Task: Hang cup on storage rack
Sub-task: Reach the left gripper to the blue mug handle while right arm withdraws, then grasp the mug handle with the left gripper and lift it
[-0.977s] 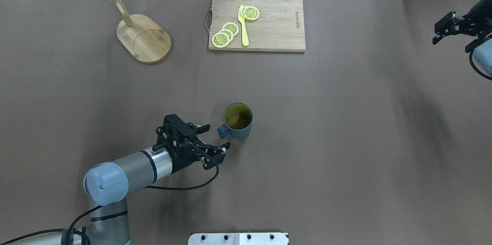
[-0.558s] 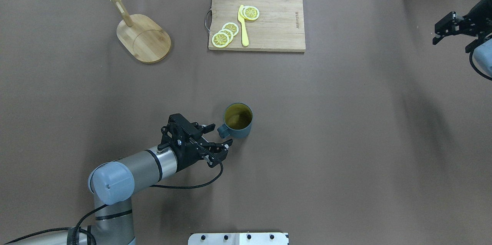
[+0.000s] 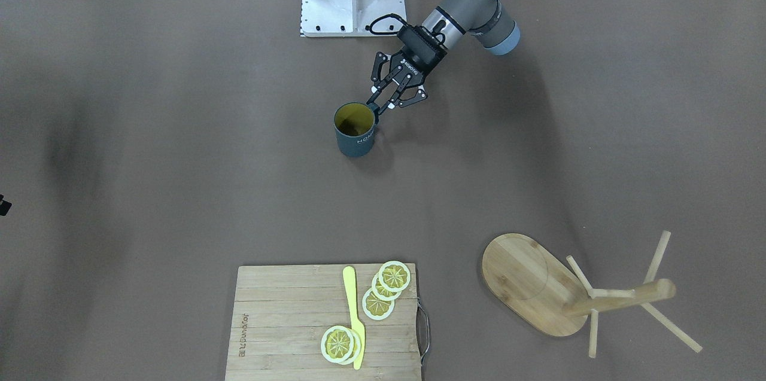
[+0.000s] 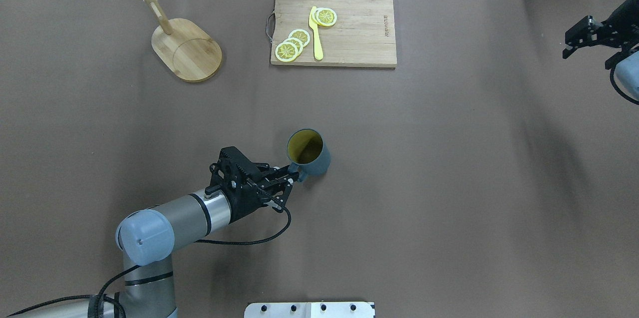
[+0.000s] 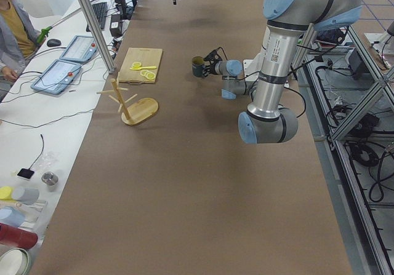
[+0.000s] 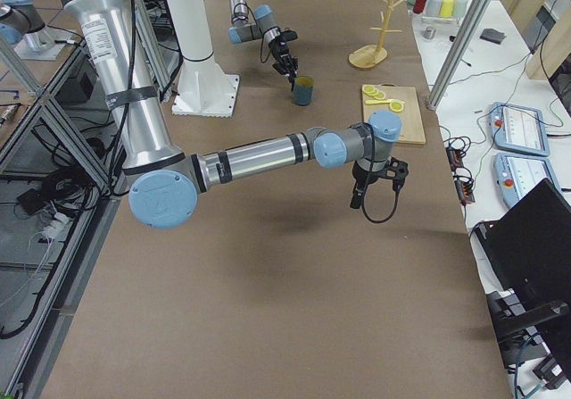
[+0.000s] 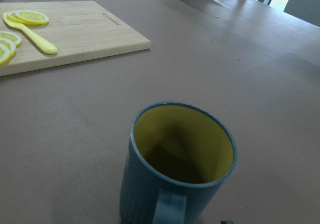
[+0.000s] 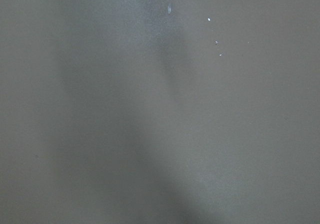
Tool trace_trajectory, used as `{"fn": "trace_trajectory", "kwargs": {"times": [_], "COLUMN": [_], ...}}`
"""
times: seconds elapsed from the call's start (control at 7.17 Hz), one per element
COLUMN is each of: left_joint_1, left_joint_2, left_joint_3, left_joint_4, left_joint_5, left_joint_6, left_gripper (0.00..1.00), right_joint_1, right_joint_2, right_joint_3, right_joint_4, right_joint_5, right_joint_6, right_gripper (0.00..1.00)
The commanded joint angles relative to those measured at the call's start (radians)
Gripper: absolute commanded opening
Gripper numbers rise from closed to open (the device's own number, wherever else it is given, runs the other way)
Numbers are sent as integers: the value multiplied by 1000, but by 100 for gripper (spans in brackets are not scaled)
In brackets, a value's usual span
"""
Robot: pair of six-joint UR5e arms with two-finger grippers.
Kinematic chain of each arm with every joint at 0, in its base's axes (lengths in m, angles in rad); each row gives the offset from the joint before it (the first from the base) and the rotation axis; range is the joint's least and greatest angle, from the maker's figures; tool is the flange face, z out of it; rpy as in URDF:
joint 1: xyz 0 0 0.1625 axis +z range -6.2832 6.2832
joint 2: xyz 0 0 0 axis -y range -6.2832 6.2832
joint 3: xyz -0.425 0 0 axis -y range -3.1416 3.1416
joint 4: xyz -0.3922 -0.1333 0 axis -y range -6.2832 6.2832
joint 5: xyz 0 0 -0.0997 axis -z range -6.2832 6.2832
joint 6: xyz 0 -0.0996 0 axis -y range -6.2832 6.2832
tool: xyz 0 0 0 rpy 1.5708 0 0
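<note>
Mid-tabletop, on the robot's side: the cup (image 4: 317, 160) is tipped a bit, yellow inside showing, handle toward the left arm. Can't tell if its bottom is clear of the tabletop (image 4: 449, 183).
Left tool (image 4: 291, 176): pinched onto the cup's handle, coming in low from the side.
Right tool (image 4: 586, 60): fingers spread, way off at the right edge.
Storage rack (image 4: 188, 52): far left, upright, well apart from the cup.
Cutting board (image 4: 359, 33): far side, lemon slices (image 4: 292, 44) and a yellow knife (image 4: 316, 41) on it.
</note>
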Motion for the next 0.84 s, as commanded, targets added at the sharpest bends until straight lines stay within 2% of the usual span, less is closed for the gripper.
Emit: {"fn": "trace_trajectory", "kwargs": {"times": [0.0,0.42,0.7], "left_joint_1": [5,0,-81], "left_joint_2": [1,19,42], "left_joint_3": [-16,-41,-85], "left_joint_4": [-20,-153,-177], "left_joint_5": [-4,-10,-18], "left_joint_6": [-10,-13,-174], "left_gripper": [0,0,0], "right_joint_1": [3,10,16], "right_joint_2": [-2,-2,-4], "right_joint_3": [0,0,2], "right_joint_4": [0,0,2], "right_joint_5": [-3,-3,-3], "right_joint_6": [0,0,0], "right_gripper": [100,100,100]}}
